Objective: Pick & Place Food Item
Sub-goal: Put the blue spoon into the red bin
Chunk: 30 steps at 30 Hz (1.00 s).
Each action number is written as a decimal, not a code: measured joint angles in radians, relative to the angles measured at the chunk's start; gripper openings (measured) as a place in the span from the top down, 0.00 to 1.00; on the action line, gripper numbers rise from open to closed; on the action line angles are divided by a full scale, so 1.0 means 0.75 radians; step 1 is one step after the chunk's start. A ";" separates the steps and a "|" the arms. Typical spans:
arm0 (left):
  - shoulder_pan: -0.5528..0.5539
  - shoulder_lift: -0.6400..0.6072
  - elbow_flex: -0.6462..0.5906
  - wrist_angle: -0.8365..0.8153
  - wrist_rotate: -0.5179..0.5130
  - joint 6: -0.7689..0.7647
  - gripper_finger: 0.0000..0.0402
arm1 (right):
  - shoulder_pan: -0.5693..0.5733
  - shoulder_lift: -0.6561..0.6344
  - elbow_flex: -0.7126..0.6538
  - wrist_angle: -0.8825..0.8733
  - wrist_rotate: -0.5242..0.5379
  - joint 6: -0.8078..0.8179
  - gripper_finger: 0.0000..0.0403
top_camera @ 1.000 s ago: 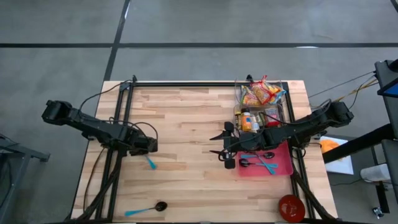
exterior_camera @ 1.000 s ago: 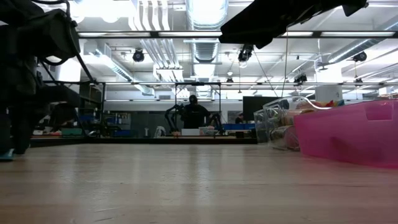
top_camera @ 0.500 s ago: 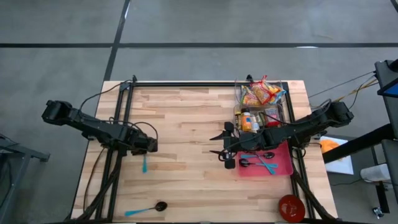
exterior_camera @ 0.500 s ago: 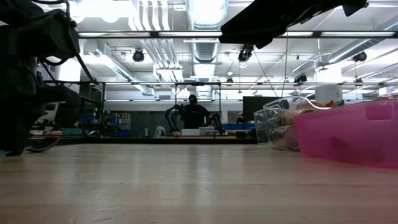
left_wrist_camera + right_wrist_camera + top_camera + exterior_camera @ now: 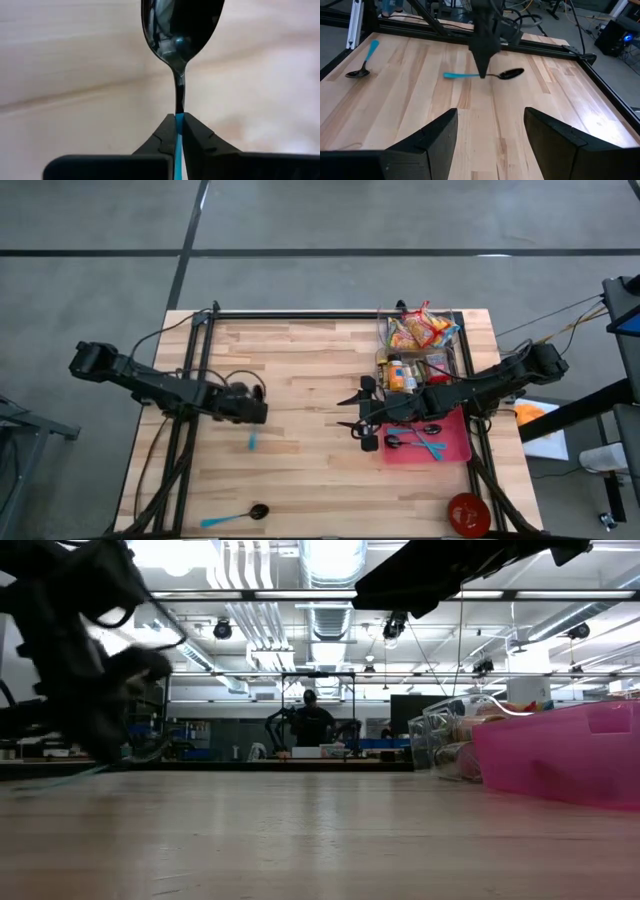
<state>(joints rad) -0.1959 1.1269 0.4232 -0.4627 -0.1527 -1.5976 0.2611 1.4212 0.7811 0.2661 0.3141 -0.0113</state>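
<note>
Spoon transport looks like the step in hand, though the task speaks of a food item. High view: the left gripper (image 5: 250,412), left of centre, sits pressed together on a blue-handled spoon (image 5: 252,442); a second spoon (image 5: 232,516) lies at lower left, and the pink tray (image 5: 455,448) at right already holds cutlery. Low view: the left arm shows blurred at upper left, the tray at right. Left wrist view: fingertips (image 5: 167,131) pinch the blue handle, the dark bowl (image 5: 181,24) above bare wood. Right wrist view: the right gripper (image 5: 490,135), fingers spread and empty, faces the lifted spoon at upper centre. Next, I judge, a carry rightward to the tray.
</note>
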 joint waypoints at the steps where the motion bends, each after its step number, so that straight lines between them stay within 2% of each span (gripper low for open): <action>1: -0.001 0.005 -0.003 0.081 -0.002 0.070 0.97 | 0.000 0.000 0.000 0.000 0.000 0.000 0.44; 7: -0.001 0.149 0.019 0.568 0.015 0.522 0.97 | -0.001 0.000 0.000 0.000 0.000 0.000 0.44; 10: -0.002 0.268 0.079 0.638 0.019 0.697 0.97 | -0.001 0.000 0.000 0.000 0.000 0.000 0.44; 16: 0.001 0.544 0.301 0.619 0.080 0.862 0.97 | -0.001 0.000 0.000 0.000 0.000 -0.001 0.44; 20: 0.003 0.713 0.484 0.571 0.179 0.876 0.97 | -0.001 0.000 0.000 -0.001 0.000 0.000 0.44; 25: 0.022 0.870 0.722 0.367 0.325 0.879 0.97 | -0.001 0.000 0.000 -0.002 0.000 0.001 0.44; 30: 0.040 0.971 0.899 0.164 0.345 0.879 0.97 | -0.001 0.000 -0.001 -0.012 0.004 0.004 0.44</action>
<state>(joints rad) -0.1657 1.8549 1.0971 -0.3398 0.1059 -0.9382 0.2607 1.4212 0.7807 0.2569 0.3168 -0.0080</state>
